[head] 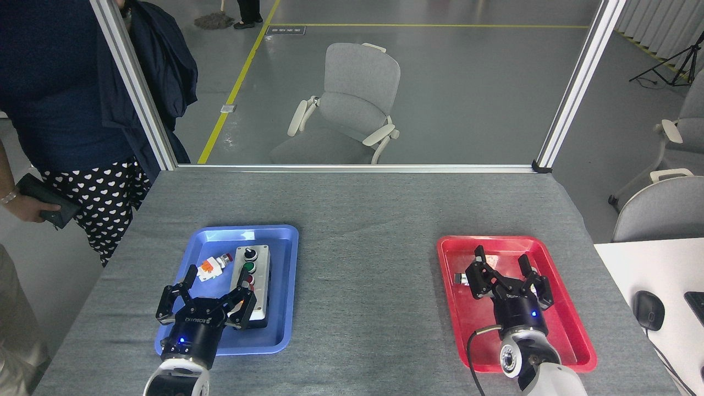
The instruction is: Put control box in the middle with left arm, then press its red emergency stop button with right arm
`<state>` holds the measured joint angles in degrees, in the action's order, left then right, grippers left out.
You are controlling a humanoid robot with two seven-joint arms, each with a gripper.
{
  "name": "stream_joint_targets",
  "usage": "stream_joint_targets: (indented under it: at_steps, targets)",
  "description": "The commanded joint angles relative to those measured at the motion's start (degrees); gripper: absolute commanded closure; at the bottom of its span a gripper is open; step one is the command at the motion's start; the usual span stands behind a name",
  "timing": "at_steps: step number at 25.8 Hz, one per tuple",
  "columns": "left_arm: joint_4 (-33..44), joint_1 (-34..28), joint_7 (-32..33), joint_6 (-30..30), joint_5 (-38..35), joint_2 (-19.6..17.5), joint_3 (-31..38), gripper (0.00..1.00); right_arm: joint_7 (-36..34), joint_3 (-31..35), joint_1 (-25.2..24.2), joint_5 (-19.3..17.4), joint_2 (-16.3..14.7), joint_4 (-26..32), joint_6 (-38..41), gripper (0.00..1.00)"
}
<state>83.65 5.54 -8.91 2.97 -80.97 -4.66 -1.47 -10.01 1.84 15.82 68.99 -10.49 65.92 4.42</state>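
Observation:
The control box [254, 269], long and grey-white with a black base, lies in the blue tray [281, 286]. A black knob, a green button and a red button show along its top; its near end is hidden behind my left gripper. My left gripper [206, 289] hovers open over the tray's near half, with fingers spread left of the box and over its near end. My right gripper [509, 270] stands open over the red tray [566, 324], holding nothing. The middle [366, 286] is bare grey tabletop between the trays.
A small loose push-button part [213, 266] lies in the blue tray left of the box. A small object [461, 280] lies in the red tray beside my right gripper. A person [66, 126] stands at the table's far-left corner. A white desk [654, 297] adjoins on the right.

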Motion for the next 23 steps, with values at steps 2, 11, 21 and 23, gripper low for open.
stream_joint_targets:
  at_steps: [2, 11, 21, 23]
  targets:
    - [-0.5, -0.1, 0.0, -0.7, -0.1, 0.0, 0.1, 0.01, -0.1, 0.0, 0.0, 0.0, 0.1, 0.0, 0.0, 0.01]
    - [-1.6, 0.1, -0.6, -2.6, -0.6, 0.0, 0.0, 0.03, -0.1, 0.0, 0.0, 0.0, 0.3, 0.0, 0.0, 0.01]
    - [-8.3, 0.5, -1.5, -4.6, -0.7, -0.3, -0.6, 0.04, 0.1, 0.0, 1.6, -0.1, 0.6, 0.0, -0.2, 0.01]
    - [-8.5, 0.5, -1.7, -4.6, -0.8, -0.3, -0.6, 0.04, 0.0, 0.0, 1.6, -0.1, 0.8, 0.0, -0.1, 0.01]
